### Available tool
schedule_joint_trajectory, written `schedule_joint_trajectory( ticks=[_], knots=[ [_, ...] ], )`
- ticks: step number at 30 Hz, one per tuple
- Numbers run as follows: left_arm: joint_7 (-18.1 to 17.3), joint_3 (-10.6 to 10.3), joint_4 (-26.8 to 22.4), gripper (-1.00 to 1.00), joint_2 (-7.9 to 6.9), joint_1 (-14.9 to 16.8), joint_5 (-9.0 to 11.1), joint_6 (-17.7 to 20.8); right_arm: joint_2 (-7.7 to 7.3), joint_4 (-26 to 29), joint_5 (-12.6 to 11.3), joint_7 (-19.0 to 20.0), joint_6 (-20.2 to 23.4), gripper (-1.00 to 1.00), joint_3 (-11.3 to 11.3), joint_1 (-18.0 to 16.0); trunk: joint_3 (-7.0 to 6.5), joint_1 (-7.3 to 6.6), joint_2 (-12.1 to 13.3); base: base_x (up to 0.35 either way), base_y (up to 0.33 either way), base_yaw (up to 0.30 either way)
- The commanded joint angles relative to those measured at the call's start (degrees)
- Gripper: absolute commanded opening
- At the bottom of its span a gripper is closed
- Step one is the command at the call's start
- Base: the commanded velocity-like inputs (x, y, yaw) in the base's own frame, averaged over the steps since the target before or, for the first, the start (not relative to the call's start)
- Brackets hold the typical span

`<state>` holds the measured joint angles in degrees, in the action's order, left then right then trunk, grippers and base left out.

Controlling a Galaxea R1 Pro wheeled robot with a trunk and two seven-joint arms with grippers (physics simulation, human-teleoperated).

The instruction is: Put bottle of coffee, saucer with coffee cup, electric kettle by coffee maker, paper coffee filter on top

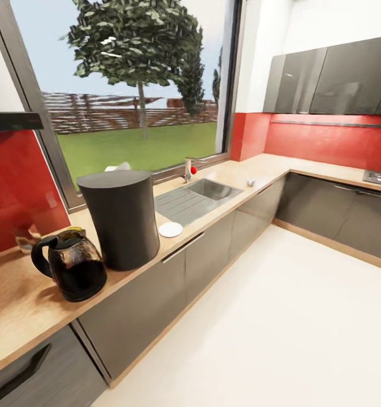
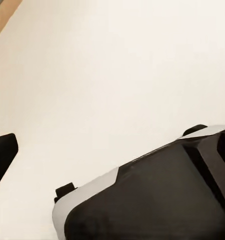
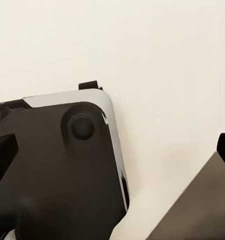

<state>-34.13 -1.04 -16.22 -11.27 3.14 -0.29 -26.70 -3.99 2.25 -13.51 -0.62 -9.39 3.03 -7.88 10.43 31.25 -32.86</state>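
Observation:
On the wooden countertop (image 1: pixel 21 316) at the left of the head view stands the coffee maker (image 1: pixel 122 220), a tall dark cylinder. The black electric kettle (image 1: pixel 72 271) stands close beside it, on its left. A small white saucer (image 1: pixel 170 229) lies on the counter just right of the coffee maker. Something white (image 1: pixel 118 167) peeks out behind the coffee maker's top. A blurred glassy object (image 1: pixel 25 240) sits by the red wall behind the kettle. My left gripper (image 2: pixel 112 150) and right gripper (image 3: pixel 112 150) hang over the pale floor, both open and empty, above the robot's own base (image 3: pixel 52 170).
A steel sink (image 1: pixel 204 192) with a faucet (image 1: pixel 187 169) lies further along the counter under the window. Grey cabinets (image 1: pixel 207 254) line the counter front. The counter turns a corner at the right, with a hob (image 1: pixel 380 178) and wall cupboards (image 1: pixel 332 79). Wide pale floor (image 1: pixel 281 328) stretches alongside.

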Motion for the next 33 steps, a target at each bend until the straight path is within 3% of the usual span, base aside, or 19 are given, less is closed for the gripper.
schedule_joint_trajectory(
  ticks=[1,6,8,15,20,24,33],
  knots=[
    [2.1,-0.1,1.2,1.0,0.06,0.0,-0.2,-0.2,-0.02,-0.1,-0.4,-0.1,-0.2,1.0,0.3,-0.1,0.09,0.02,-0.1,0.0,0.0,-0.3],
    [18.1,-0.1,4.9,1.0,0.77,0.0,-1.6,0.2,-0.05,-0.1,-0.5,0.0,-0.2,1.0,0.3,0.0,0.09,0.02,-0.1,0.0,0.0,-0.3],
    [22.6,0.1,5.4,1.0,1.17,0.0,-2.4,1.1,-0.05,-0.1,-0.5,0.0,-0.2,1.0,0.3,-0.1,0.09,0.02,-0.1,0.0,0.0,-0.3],
    [38.0,0.1,7.7,1.0,4.61,0.0,-3.7,11.3,-0.04,-0.1,-0.4,0.0,-0.2,1.0,0.4,0.0,0.09,0.02,-0.1,0.001,0.0,-0.3],
    [40.6,0.0,9.1,1.0,6.92,0.0,-6.1,13.8,0.02,-0.1,-0.4,0.0,-0.2,1.0,0.4,-0.1,0.09,0.02,-0.1,0.143,-0.025,-0.3],
    [41.1,0.1,9.5,1.0,7.61,0.0,-8.3,16.5,0.03,-0.1,-0.5,0.0,-0.2,1.0,0.4,0.0,0.09,0.02,-0.1,0.278,-0.085,-0.3],
    [41.2,0.1,9.6,1.0,8.7,0.0,-9.0,17.6,0.02,-0.1,-0.5,0.0,-0.2,1.0,0.4,-0.1,0.09,0.02,-0.1,0.305,-0.101,-0.3]
  ],
)
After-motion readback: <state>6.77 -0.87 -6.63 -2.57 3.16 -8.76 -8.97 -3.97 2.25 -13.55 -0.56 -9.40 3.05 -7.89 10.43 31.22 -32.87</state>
